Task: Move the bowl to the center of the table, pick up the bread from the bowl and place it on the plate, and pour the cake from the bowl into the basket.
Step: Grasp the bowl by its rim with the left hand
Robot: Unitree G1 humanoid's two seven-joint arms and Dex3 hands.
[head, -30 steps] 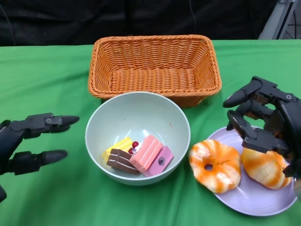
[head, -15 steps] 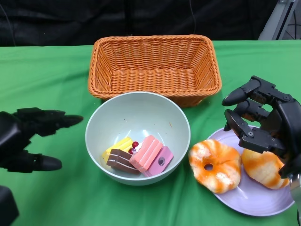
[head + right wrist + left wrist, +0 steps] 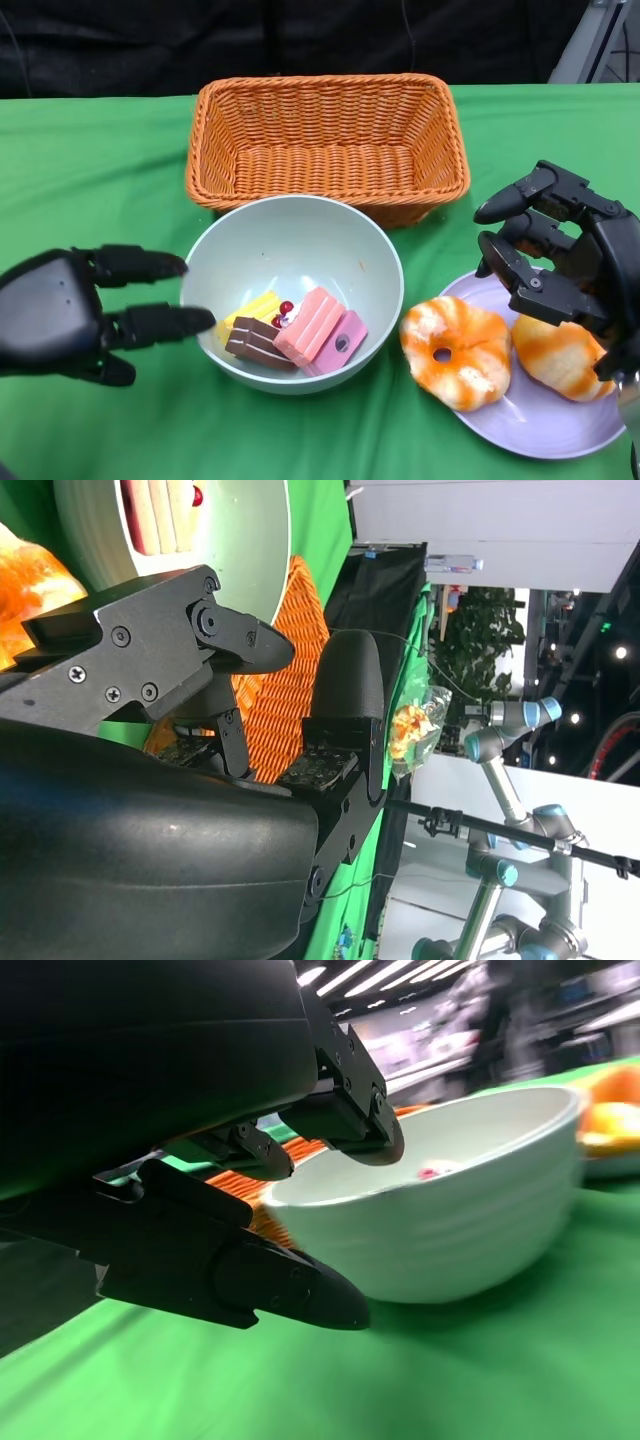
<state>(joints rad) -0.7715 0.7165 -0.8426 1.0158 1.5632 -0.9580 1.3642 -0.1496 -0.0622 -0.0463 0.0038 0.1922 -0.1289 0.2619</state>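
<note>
A pale green bowl (image 3: 300, 240) sits at the table's middle, just in front of the empty orange wicker basket (image 3: 328, 140). Several cake pieces (image 3: 295, 330) lie in the bowl: yellow, brown and pink. Two orange-glazed breads, a ring (image 3: 456, 347) and a bun (image 3: 560, 357), lie on the lilac plate (image 3: 540, 420) at the right. My left hand (image 3: 75, 315) is open at the bowl's left rim, fingertips (image 3: 195, 320) nearly touching it; the left wrist view shows the bowl (image 3: 450, 1210) close ahead. My right hand (image 3: 560, 255) hovers nearly closed over the plate's far side.
Green cloth (image 3: 90, 170) covers the table. A dark backdrop runs behind the basket. The right wrist view shows the bowl's rim (image 3: 250, 540), the basket's side (image 3: 285, 690) and robot arms (image 3: 500, 780) in the room beyond.
My left hand has turned and moved right, its fingers now reaching the bowl's left rim. The right hand, bowl and breads have stayed where they were.
</note>
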